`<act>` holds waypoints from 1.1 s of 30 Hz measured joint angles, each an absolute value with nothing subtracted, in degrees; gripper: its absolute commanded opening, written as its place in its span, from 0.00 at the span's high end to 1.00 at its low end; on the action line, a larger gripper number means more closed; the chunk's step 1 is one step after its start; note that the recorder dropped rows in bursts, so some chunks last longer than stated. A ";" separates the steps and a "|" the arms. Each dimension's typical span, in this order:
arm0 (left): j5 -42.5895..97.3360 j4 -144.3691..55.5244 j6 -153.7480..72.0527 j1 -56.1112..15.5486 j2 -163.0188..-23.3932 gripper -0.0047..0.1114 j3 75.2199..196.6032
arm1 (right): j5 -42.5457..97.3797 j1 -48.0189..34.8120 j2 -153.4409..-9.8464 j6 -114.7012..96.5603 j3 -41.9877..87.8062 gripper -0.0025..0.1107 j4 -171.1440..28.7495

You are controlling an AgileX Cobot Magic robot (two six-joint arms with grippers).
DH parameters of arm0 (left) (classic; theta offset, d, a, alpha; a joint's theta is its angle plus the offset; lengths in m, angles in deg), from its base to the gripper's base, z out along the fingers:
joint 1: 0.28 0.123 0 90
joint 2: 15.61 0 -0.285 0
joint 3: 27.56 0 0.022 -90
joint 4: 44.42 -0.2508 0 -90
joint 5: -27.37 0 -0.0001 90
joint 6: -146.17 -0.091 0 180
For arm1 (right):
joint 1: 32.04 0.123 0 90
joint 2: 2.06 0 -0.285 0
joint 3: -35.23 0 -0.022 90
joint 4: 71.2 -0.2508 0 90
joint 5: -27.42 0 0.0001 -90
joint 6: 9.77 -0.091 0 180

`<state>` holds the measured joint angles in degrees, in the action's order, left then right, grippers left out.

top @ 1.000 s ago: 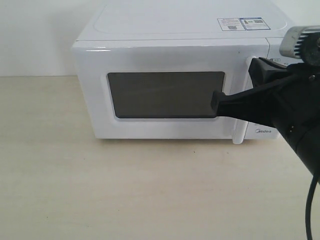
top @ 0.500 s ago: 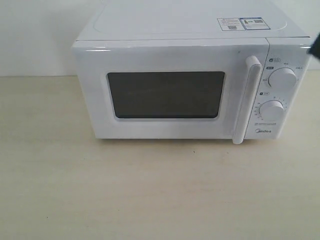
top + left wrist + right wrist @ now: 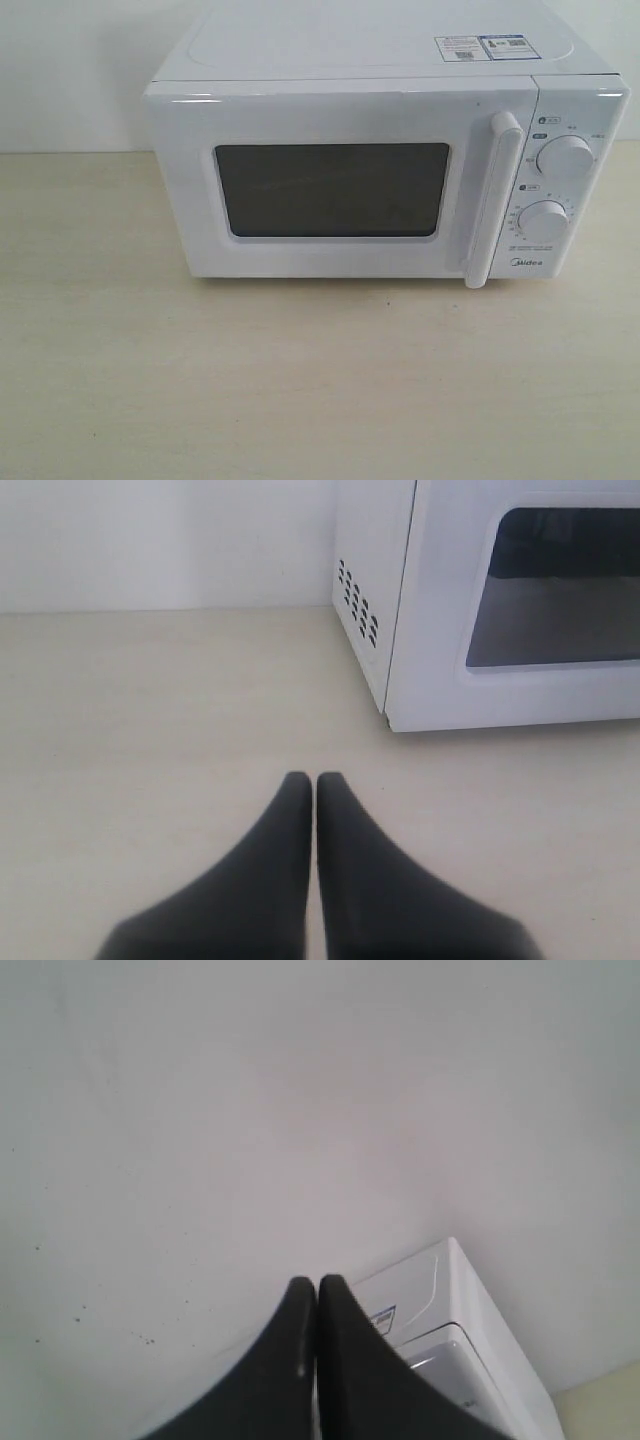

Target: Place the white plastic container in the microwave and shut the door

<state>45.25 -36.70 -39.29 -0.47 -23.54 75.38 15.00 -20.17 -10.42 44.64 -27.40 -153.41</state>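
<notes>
On pale counter (image 3: pixel 300 380) before white wall (image 3: pixel 70 70), microwave (image 3: pixel 380 110) with door (image 3: pixel 330 190) closed; left claw (image 3: pixel 315 780) pinched together, empty, over the counter; right claw (image 3: pixel 317 1285) likewise, toward the wall.

The left gripper (image 3: pixel 316 780) and right gripper (image 3: pixel 317 1284) are smooth, black, tapered

Glossy white microwave (image 3: pixel 350 110), dark glassy door (image 3: pixel 330 190), seemingly matt wood-grain table (image 3: pixel 300 390)
</notes>
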 measured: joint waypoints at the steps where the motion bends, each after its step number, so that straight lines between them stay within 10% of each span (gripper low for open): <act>1: 45.25 -36.70 -39.29 -0.47 -23.54 0.93 75.38 | 15.32 -20.80 -10.28 44.87 -27.50 0.98 -153.41; 15: 45.25 -36.70 -39.29 -0.47 -23.54 0.93 75.38 | 19.31 -21.25 -10.15 45.21 -30.12 0.98 -150.99; 25: 45.25 -36.70 -39.29 -0.47 -23.54 0.93 75.38 | 34.02 -21.25 -10.06 -9.32 -37.58 0.98 -77.74; 33: 45.25 -36.70 -39.29 -0.47 -23.54 0.93 75.38 | 39.29 -21.25 -10.06 -15.32 -41.70 0.98 -71.20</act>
<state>45.25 -36.70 -39.29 -0.47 -23.54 75.38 39.29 -21.25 -10.06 -15.32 -41.70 -71.20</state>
